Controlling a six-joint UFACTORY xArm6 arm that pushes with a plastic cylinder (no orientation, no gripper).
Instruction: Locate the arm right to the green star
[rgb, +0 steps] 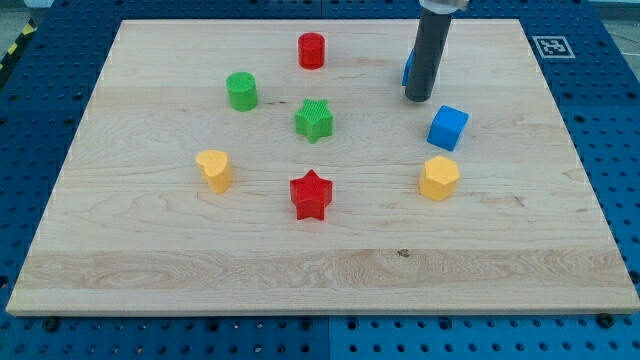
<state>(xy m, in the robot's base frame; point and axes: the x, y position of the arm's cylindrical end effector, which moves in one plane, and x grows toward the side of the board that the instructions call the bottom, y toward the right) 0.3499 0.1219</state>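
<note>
The green star sits on the wooden board, a little above the centre. My tip is at the lower end of the dark rod, to the view's right of the green star and slightly higher, about a hundred pixels away. The tip stands just right of a blue block that is mostly hidden behind the rod. A blue cube lies just below and right of the tip.
A red cylinder is at the top middle. A green cylinder is left of the star. A yellow heart, a red star and a yellow hexagon lie lower down.
</note>
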